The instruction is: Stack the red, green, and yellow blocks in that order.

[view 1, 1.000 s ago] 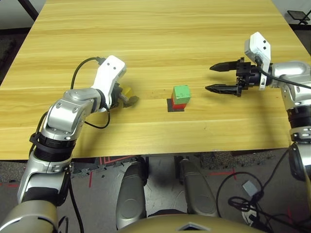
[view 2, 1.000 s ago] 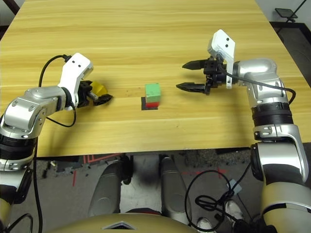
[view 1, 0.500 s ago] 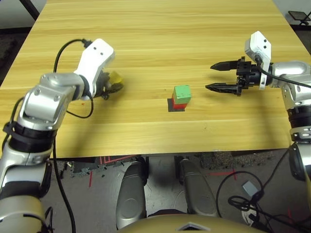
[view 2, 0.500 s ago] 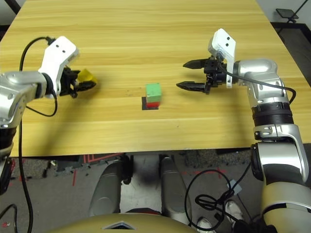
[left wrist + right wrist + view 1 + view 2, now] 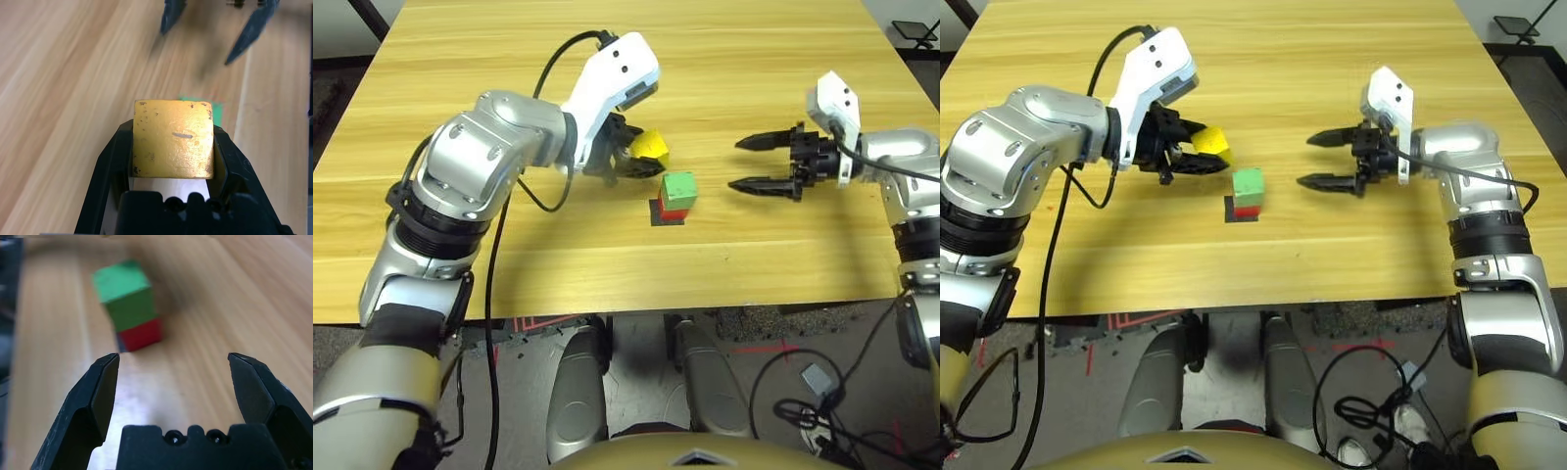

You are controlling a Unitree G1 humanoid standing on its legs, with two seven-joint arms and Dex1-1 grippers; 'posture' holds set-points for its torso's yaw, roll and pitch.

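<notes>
Carried in from the table's left side over the last second, the small matte yellow cube [image 5: 650, 146] now hangs above the wood just beside the stack, at about ten o'clock from it. Its top tips toward the stack, so one corner points up and no face lies flat to the table; being a cube, it has no long axis to speak of. The left gripper [image 5: 1203, 156] has both black fingers clamped on its opposite sides, and in the left wrist view the scuffed yellow face [image 5: 173, 138] sits squarely between the two pads.

One light green matte cube [image 5: 679, 187] rests flush on one bright red matte cube [image 5: 672, 208], edges roughly aligned, and the red one stands on a flat black square patch [image 5: 668, 215] near the table's middle. That makes three cubes in all: two stacked, one held in the air.

At three o'clock from the stack, near it but not touching, the right gripper [image 5: 756, 163] points back toward the cubes with its two tapered fingers spread wide apart and nothing between them. In the right wrist view the green-on-red pair [image 5: 128, 303] stands beyond those parted tips.

Everything sits on one pale plank-grained wooden table [image 5: 607, 59].
</notes>
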